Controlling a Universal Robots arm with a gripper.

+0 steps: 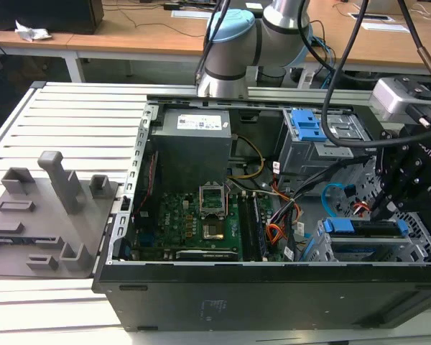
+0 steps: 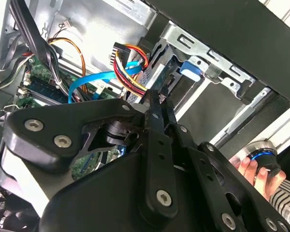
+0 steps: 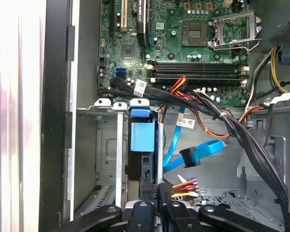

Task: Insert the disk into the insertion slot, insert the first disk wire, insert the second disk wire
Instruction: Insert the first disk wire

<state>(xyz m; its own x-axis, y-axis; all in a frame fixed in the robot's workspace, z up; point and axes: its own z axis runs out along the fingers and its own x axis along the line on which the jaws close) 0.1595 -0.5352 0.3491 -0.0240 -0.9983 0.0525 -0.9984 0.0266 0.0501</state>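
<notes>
The disk [image 1: 366,230], silver in its bright blue carrier, sits in the insertion slot [image 1: 419,243], the perforated grey cage at the exterior view's right inside the open computer case. In the first wrist view the carrier [image 3: 142,140] lies in the cage [image 3: 104,145]. My gripper [image 3: 157,195] is at the disk's near end, fingers close together on the connector of a red, yellow and black disk wire [image 3: 182,184]. The second wrist view shows the gripper [image 2: 157,99] at that wire bundle [image 2: 130,72]. A blue flat disk wire [image 3: 191,157] with a black plug hangs loose beside the disk.
A taller grey box with a blue latch [image 1: 307,126] stands behind the cage. The motherboard [image 1: 190,223] and power supply [image 1: 194,140] fill the case's left. A thick black cable bundle [image 3: 232,125] crosses near the disk. A hand [image 2: 253,169] holds a round knob. Grey fixtures [image 1: 43,215] sit outside.
</notes>
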